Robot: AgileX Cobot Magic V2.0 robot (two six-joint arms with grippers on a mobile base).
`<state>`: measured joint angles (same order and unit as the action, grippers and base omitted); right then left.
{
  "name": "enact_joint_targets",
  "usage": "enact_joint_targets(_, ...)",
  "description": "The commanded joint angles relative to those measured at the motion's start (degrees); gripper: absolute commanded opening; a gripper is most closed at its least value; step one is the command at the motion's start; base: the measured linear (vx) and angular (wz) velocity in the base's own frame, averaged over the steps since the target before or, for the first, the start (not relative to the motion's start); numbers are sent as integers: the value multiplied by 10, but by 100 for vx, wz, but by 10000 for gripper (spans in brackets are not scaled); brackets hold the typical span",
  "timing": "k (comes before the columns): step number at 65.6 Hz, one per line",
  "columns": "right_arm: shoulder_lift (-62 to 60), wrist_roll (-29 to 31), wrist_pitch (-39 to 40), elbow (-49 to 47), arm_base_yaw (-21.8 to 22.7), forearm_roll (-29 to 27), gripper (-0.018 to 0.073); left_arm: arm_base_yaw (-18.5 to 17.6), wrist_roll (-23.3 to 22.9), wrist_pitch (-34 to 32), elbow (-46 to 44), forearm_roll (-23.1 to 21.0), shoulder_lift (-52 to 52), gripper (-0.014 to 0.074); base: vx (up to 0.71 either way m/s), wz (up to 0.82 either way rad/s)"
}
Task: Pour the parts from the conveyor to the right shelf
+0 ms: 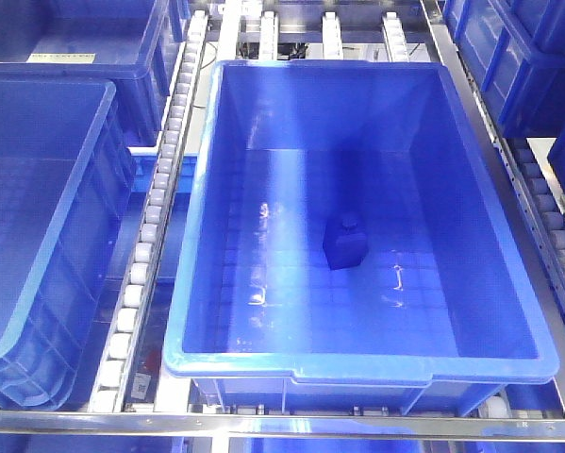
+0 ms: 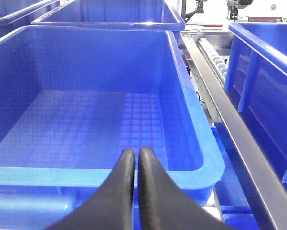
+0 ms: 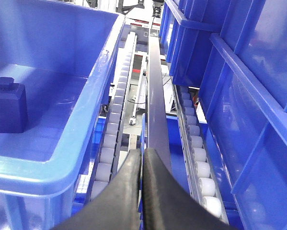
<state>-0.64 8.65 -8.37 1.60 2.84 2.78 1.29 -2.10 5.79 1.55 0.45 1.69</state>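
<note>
One part (image 1: 346, 243), a small blue block with a square knob, stands upright on the grid floor of the middle blue bin (image 1: 357, 363) on the right shelf (image 1: 263, 420). The right wrist view shows the same part (image 3: 8, 105) inside that bin (image 3: 76, 143). My right gripper (image 3: 141, 153) is shut and empty, hanging over the roller lane just right of the bin. My left gripper (image 2: 136, 152) is shut and empty in front of the near rim of an empty blue bin (image 2: 100, 57). The conveyor is out of view. Neither gripper shows in the front view.
Rows of white rollers (image 1: 155, 212) and silver rails (image 3: 155, 96) run between the bins. More blue bins stand at the left (image 1: 37, 236) and stacked at the right (image 3: 248, 96). A metal rail (image 2: 239, 139) separates the empty bin from its neighbour.
</note>
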Motion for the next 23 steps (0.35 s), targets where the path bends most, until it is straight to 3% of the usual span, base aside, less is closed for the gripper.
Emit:
enact_joint_targets(1, -8, 1, 44, 5, 0, 5, -9, 1, -5, -45, -11, -5, 8, -6, 0, 0)
enact_joint_targets(23, -8, 1, 44, 5, 0, 5, -9, 1, -5, -45, -11, -5, 8, -6, 0, 0)
